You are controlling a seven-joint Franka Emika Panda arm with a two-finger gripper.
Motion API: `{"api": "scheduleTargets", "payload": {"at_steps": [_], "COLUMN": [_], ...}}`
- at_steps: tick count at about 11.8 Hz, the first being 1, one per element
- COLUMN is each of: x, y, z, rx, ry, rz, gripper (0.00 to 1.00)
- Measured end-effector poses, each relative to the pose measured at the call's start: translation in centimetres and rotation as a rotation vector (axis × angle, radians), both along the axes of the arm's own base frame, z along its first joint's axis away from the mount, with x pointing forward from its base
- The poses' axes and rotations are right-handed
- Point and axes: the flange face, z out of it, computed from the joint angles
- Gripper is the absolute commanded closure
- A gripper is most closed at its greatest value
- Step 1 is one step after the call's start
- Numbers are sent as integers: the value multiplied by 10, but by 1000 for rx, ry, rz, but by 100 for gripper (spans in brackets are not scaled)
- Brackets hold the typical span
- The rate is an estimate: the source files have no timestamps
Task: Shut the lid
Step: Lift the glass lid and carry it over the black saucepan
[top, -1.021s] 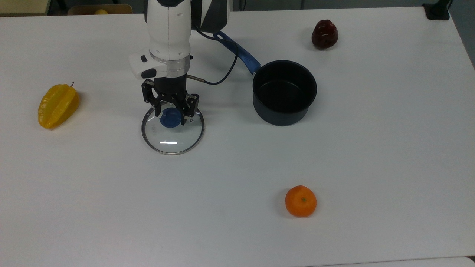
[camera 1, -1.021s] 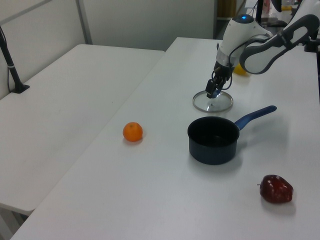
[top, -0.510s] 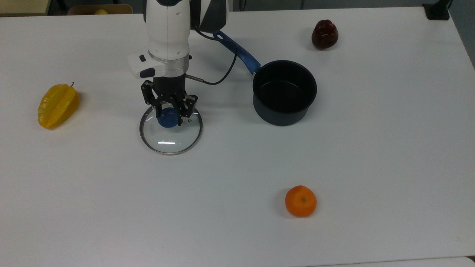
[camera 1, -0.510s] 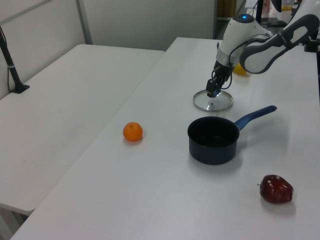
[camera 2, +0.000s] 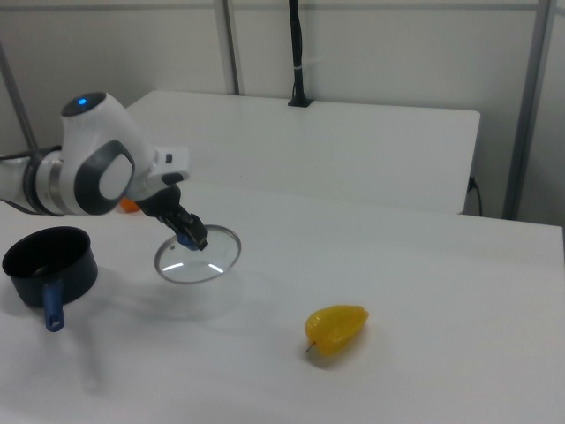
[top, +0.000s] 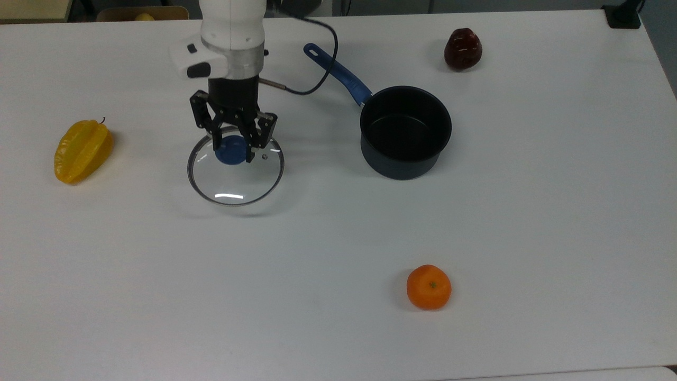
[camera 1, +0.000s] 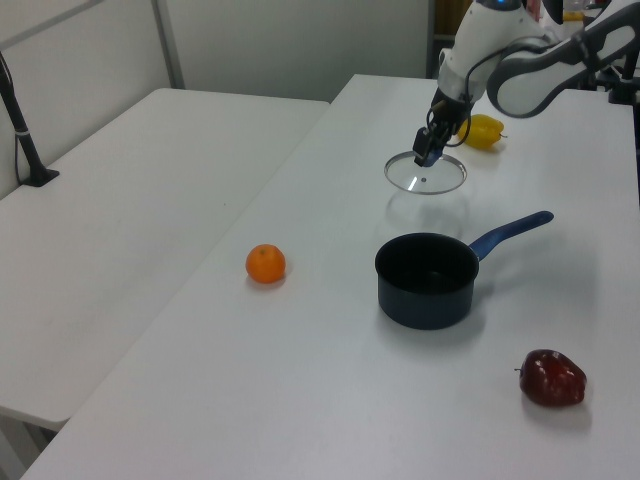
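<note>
The round glass lid [top: 236,173] [camera 1: 426,173] [camera 2: 198,254] hangs tilted in the air, well above the white table [top: 317,238], with its shadow below it. My gripper [top: 232,148] [camera 1: 427,155] [camera 2: 188,238] is shut on the lid's blue centre knob [top: 229,151]. The dark saucepan [top: 405,132] [camera 1: 428,280] [camera 2: 48,262] with a blue handle [top: 336,73] stands open on the table, to the top view's right of the lid and apart from it.
A yellow starfruit [top: 82,150] [camera 2: 336,328] lies at the top view's left. A dark red fruit [top: 463,49] [camera 1: 551,378] sits at the top view's upper right. An orange [top: 429,287] [camera 1: 265,264] rests at the top view's lower middle.
The gripper rose with the lid in its grasp, lifting it off the table. In the top view, lid and gripper shifted up and slightly left.
</note>
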Motion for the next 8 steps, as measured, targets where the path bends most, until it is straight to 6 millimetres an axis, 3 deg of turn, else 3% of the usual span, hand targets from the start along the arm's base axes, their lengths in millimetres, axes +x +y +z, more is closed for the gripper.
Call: {"api": "scheduleTargets", "payload": {"at_steps": [3,5,8], "x": [-7,-15,-41], "y": [42,99,198], "z": [53,74,72], "rx": [-1,23,73], "ry": [35,21,26], "rz": [37,77,147], "gripper": [69,69,69]}}
